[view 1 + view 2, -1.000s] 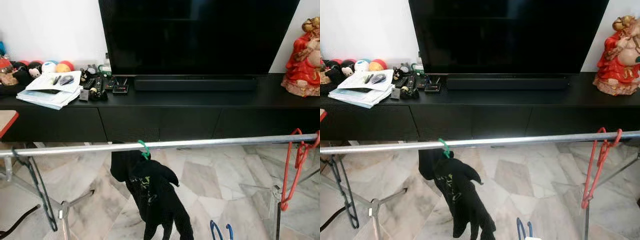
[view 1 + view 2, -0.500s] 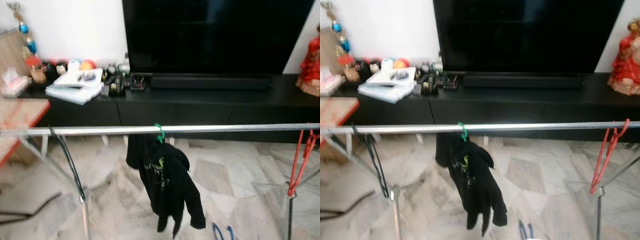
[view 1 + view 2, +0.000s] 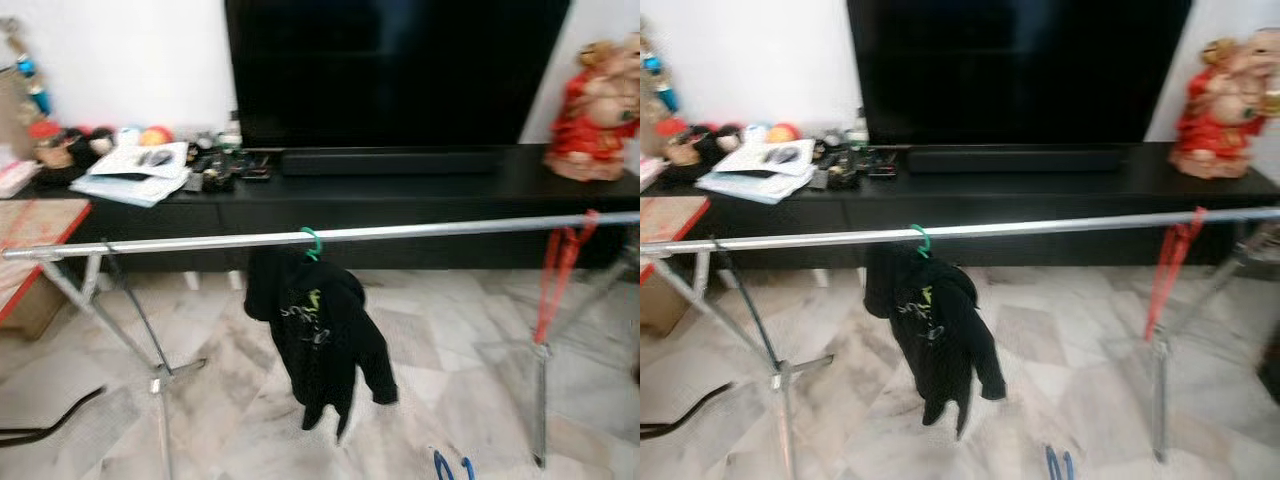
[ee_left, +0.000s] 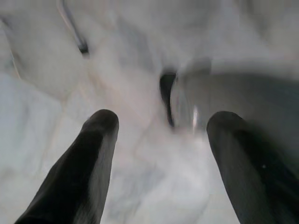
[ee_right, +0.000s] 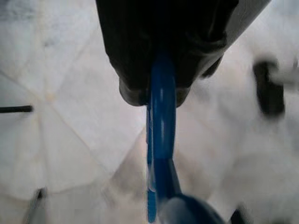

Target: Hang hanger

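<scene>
Head cameras: a steel rail [image 3: 420, 232] spans the room before a dark TV console [image 3: 400, 195], carrying a black garment [image 3: 318, 340] on a green hanger [image 3: 312, 242] and a red hanger [image 3: 556, 272]; a blue hanger [image 3: 452, 466] peeks in low. Left wrist: the left gripper [image 4: 161, 130] hangs with fingers apart, empty over marble. Right wrist: the right gripper [image 5: 156, 95] is clamped on the blue hanger's plastic. Best practice looks like lifting it hook-up onto the bare rail between garment and red hanger.

L gripper [image 4: 161, 126] is hanging w/ fingers spread apart, pointing at floor; R gripper [image 5: 156, 95] is clamping fingers tight on blue hanger [image 5: 161, 140].
</scene>
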Tool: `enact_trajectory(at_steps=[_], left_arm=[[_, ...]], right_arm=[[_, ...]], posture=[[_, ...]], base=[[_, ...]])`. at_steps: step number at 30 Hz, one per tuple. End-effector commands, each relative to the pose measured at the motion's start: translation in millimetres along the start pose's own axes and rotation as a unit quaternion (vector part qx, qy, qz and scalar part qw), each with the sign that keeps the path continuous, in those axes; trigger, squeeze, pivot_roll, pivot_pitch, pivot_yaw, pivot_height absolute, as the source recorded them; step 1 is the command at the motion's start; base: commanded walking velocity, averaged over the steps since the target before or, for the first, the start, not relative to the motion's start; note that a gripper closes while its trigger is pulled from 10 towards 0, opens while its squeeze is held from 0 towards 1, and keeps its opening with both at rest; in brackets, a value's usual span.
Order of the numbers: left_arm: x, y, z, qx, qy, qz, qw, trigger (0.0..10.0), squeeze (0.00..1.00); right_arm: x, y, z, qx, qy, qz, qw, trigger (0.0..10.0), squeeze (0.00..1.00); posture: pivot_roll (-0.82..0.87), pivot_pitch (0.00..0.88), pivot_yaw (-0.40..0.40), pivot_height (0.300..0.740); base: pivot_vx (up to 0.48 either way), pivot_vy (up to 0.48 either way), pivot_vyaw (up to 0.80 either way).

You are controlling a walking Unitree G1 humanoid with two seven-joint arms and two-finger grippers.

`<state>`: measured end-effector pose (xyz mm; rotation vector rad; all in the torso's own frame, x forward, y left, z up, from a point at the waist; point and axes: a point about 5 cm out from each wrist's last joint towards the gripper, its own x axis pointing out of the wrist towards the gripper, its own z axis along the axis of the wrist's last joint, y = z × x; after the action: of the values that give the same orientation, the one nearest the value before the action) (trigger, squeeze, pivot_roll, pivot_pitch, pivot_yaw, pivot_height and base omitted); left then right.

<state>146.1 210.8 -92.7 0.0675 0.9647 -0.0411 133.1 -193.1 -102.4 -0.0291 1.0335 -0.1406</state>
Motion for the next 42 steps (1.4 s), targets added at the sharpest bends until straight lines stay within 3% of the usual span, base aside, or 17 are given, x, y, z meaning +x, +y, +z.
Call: enact_trajectory(at_steps=[1, 42], left_arm=[[-4.5, -7.1, -21.0, -0.005, 0.033, -0.009, 0.999, 10.0, 0.0], [-4.2, -9.4, -20.8, -0.011, 0.031, -0.01, 0.999, 10.0, 0.0]], right_arm=[[2.7, 9.6, 15.1, 0.003, -0.022, 0.017, 1.0, 10.0, 0.0], [3.0, 7.9, 15.9, -0.002, -0.02, 0.015, 1.0, 10.0, 0.0]], posture=[[0.15, 0.036, 0.01, 0.74], [0.15, 0.027, 0.0, 0.74]], base=[[-0.27, 0.0, 0.0], [-0.27, 0.0, 0.0]])
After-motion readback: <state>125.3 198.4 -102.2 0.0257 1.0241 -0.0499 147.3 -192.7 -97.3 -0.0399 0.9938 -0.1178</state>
